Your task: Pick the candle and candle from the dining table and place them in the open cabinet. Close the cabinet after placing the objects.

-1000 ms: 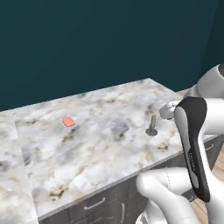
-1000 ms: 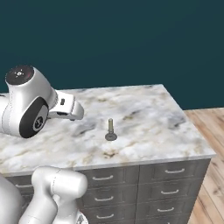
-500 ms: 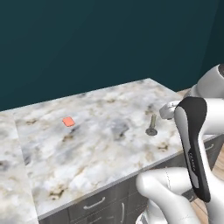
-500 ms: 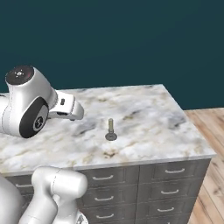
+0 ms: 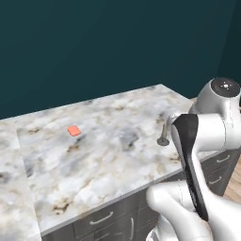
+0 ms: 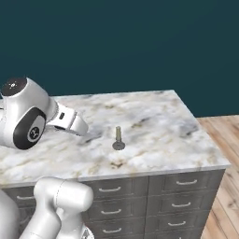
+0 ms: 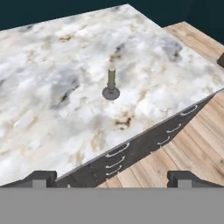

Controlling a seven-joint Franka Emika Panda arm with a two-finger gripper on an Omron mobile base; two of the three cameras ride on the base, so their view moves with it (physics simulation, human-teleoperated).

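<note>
Hand (image 7: 112,177) open, empty, fingertips (image 7: 41,177) wide apart, above worktop (image 7: 52,118) near front edge. Grey-holder candle (image 7: 111,84) upright on marble ahead, well apart from hand. Small orange-red block (image 5: 74,130) farther off on worktop. Grey drawers (image 6: 177,203) below.

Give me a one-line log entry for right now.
hand: open, empty, off the table | candle: upright on dining table, untouched | orange-red block: on table, apart from candle | phase: approach, nothing picked
</note>
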